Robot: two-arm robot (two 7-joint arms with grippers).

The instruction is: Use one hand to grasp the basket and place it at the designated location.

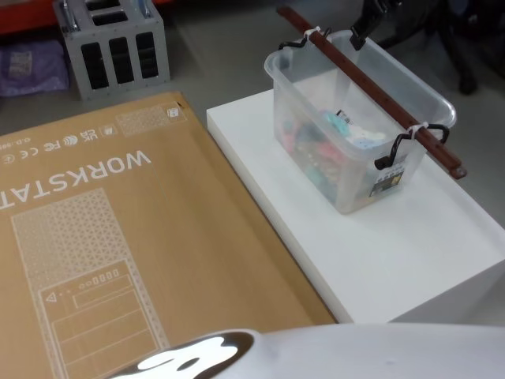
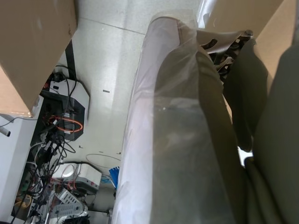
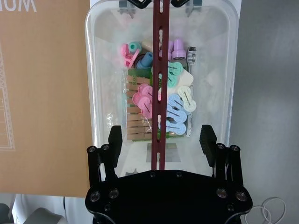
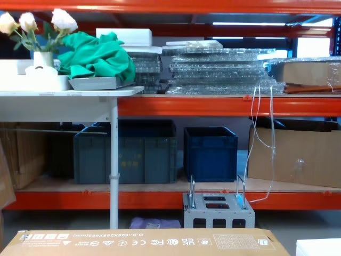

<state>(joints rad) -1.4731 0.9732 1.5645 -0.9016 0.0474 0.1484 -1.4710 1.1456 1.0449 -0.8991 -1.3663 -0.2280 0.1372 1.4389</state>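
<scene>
A grey metal rack (image 1: 114, 43) stands on the floor at the far left. Next to it lies a big brown cardboard box (image 1: 118, 229), flat and wide. Just right of the box is a white block (image 1: 394, 253). The basket (image 1: 355, 134) sits on top of it, toward the back. The basket is see-through and holds pegs (image 3: 156, 100) (pink, blue, green and plain wood). A dark red bar (image 1: 371, 83) runs over its top from end to end. The right gripper (image 3: 161, 139) hangs over the near end of the basket. Its jaws are spread wide, with one finger (image 3: 115, 138) on each side of the bar. They hold nothing.
</scene>
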